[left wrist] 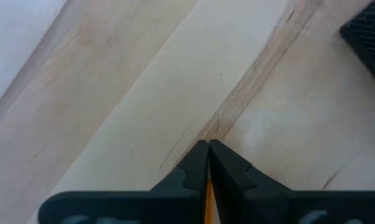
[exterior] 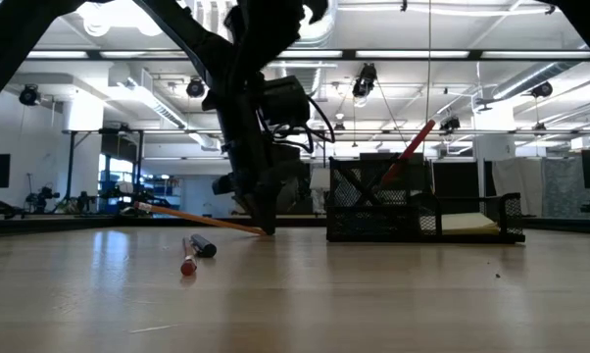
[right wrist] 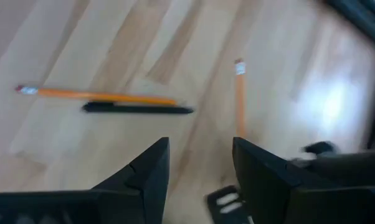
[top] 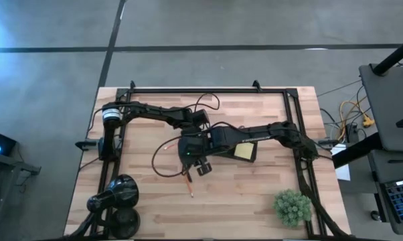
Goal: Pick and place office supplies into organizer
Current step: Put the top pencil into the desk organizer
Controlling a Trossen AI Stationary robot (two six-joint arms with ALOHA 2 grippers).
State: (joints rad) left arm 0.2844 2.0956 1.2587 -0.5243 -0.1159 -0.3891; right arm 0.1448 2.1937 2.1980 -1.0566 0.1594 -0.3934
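From overhead I see both arms meeting at the centre of the wooden counter (top: 255, 194). My left gripper (left wrist: 208, 149) has its jaws pressed together, pinching an orange pencil (left wrist: 208, 199), which in the low view slants from the gripper up toward the left of the frame. My right gripper (right wrist: 200, 162) hovers with jaws spread and nothing between them; ahead of it lie another orange pencil (right wrist: 94, 94) and a dark pen (right wrist: 137, 109) side by side, with the held pencil (right wrist: 240, 99) nearby. The organizer (exterior: 422, 206) sits right of centre in the low view, a red-handled item (exterior: 408, 152) leaning up out of it and a yellowish note pad (exterior: 467, 224) inside. A green plant ball (top: 292, 206) sits lower right overhead.
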